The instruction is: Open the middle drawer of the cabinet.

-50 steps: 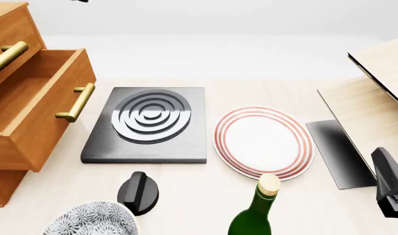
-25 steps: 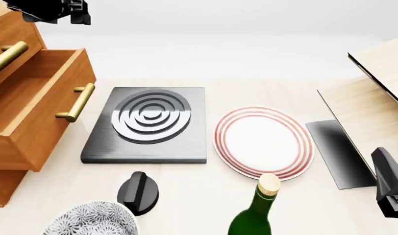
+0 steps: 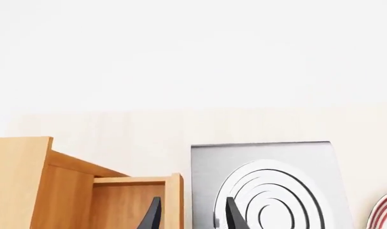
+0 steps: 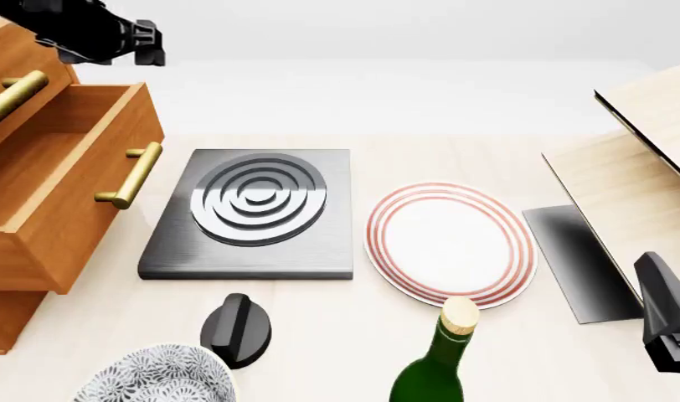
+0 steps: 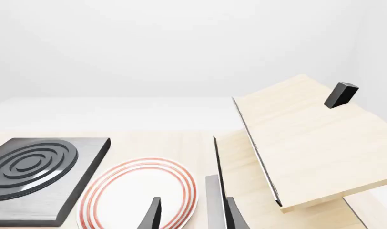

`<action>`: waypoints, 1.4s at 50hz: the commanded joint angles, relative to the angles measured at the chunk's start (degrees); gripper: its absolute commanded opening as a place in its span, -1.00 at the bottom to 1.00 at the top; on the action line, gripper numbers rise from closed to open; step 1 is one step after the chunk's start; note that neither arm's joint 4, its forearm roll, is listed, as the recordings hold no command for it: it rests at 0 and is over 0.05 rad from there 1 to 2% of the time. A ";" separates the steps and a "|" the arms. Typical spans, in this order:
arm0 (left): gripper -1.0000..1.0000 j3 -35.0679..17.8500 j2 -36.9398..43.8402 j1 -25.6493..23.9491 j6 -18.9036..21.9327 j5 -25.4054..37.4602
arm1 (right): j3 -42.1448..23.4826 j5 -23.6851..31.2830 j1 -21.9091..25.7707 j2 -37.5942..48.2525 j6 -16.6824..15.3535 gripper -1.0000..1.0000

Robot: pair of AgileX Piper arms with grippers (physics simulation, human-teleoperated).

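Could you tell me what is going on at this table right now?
The middle drawer of the cabinet stands pulled out. The left claw hangs high above it, open and holding nothing. The right claw is low at the table's right edge, open and empty too, near the plate. Nothing is being gripped at this moment.

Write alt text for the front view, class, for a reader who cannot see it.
The middle drawer of the cabinet stands pulled out at left, the left gripper above it. On the table are a grey ringed slab, a red-rimmed plate, a green bottle and a patterned bowl.
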 commanded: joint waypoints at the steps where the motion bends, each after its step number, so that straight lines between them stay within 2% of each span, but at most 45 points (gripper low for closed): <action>1: 1.00 1.26 1.54 0.25 -0.23 -1.61 | 0.00 0.00 0.01 0.01 0.00 1.00; 29: 1.00 6.08 4.01 0.88 -0.11 -5.21 | 0.00 0.00 0.00 0.00 0.00 1.00; 46: 1.00 9.52 4.85 -2.03 -0.57 -6.88 | 0.00 0.01 0.00 -0.02 0.00 1.00; 62: 1.00 8.92 6.35 -5.67 -1.48 -6.90 | 0.00 0.00 -0.01 0.01 0.00 1.00; 70: 1.00 6.98 7.79 -7.26 -1.68 -6.09 | 0.00 0.00 0.00 -0.01 0.01 1.00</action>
